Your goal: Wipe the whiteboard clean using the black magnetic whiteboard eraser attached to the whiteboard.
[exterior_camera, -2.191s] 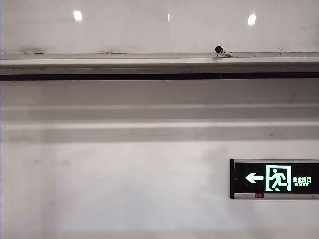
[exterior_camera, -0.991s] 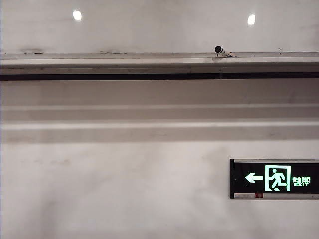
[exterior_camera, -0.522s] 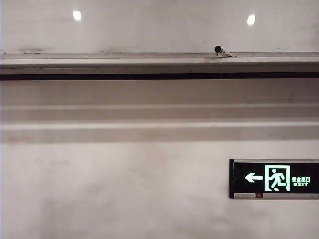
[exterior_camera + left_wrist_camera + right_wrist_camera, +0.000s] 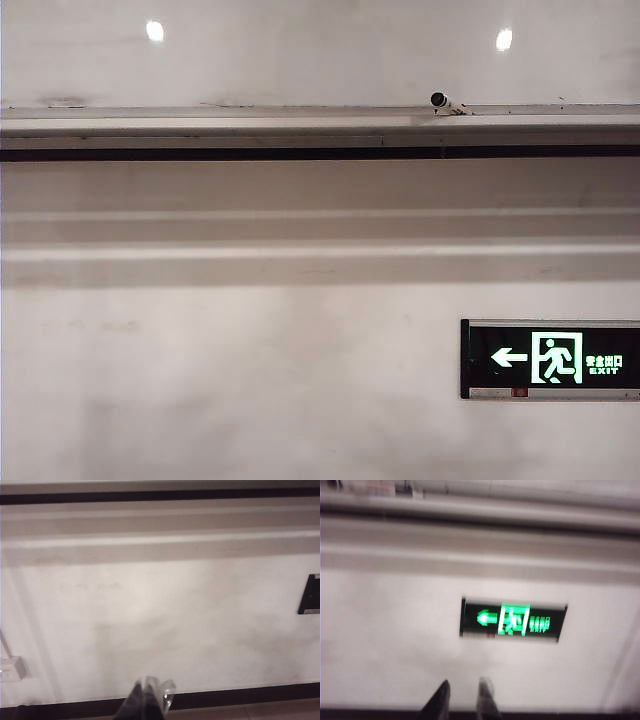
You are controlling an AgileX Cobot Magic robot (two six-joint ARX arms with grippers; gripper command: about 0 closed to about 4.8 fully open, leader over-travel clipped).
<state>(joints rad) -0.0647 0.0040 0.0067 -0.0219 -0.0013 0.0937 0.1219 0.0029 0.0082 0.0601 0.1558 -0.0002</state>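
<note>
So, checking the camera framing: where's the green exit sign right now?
The exit sign is low on the right of the exterior view, on the white wall below the whiteboard.

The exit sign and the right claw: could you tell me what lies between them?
Only bare white wall separates the exit sign from the right claw, seen in the right wrist view.

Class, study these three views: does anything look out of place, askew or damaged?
Nothing looks damaged or spilled. One oddity: no black eraser shows clearly anywhere. The whiteboard carries faint grey smears by its rail. Both pincers face the wall holding nothing: the left pincer shut, the right pincer slightly apart below the exit sign.
</note>
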